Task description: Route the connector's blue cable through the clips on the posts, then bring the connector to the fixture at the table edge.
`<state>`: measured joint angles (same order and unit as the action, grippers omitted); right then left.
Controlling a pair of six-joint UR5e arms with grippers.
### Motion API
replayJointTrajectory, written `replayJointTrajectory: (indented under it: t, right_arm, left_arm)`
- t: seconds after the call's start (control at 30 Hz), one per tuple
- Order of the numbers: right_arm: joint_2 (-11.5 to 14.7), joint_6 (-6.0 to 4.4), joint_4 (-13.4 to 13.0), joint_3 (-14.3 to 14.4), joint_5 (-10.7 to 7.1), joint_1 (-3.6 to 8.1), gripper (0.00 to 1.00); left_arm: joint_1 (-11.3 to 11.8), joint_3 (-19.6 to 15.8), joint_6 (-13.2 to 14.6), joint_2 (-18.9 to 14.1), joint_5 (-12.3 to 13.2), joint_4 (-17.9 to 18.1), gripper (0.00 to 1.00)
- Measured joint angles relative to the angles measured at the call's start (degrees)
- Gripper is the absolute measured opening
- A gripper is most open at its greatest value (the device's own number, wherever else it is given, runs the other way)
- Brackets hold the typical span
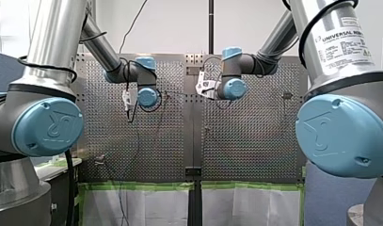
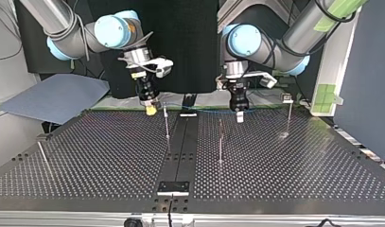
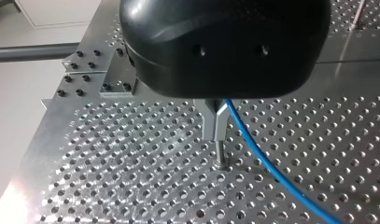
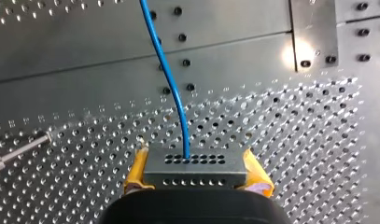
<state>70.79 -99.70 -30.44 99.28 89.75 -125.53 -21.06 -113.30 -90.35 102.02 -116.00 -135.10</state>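
Routing looks barely begun: over the far edge of the bench (image 2: 109,156) in the top view, my right claw (image 4: 198,171) clamps the connector (image 4: 195,163) between yellow pads (image 4: 136,170) and my left claw (image 3: 219,137) is closed on the blue cable (image 3: 267,163), so next the span must drop into the clip on a post (image 2: 166,123).

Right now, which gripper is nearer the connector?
Right. My right gripper clamps the connector between its yellow pads; my left gripper sits apart from it, along the blue cable, past the table's centre strip.
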Motion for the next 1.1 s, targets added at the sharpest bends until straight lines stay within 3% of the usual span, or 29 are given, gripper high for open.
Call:
replayJointTrajectory:
  t: [0.17,0.47,0.73,1.1]
  right_arm:
    - [-1.1,0.25,0.2,-0.4,-0.57,0.84,0.0]
    - [-1.7,0.63,-0.2,-0.5,-0.79,1.27,0.0]
    - [-1.7,0.66,-0.7,-0.5,-1.16,2.31,0.0]
    - [-1.7,0.72,-1.2,-0.6,-1.67,2.86,0.0]
  left_arm:
    - [1.6,0.0,0.0,0.0,1.6,-0.3,0.0]
    - [5.0,0.7,-0.1,1.0,5.3,-1.2,0.0]
    - [5.3,3.5,-0.3,4.5,5.8,-2.4,0.0]
    - [5.5,5.9,-1.6,5.1,6.3,-2.9,0.0]
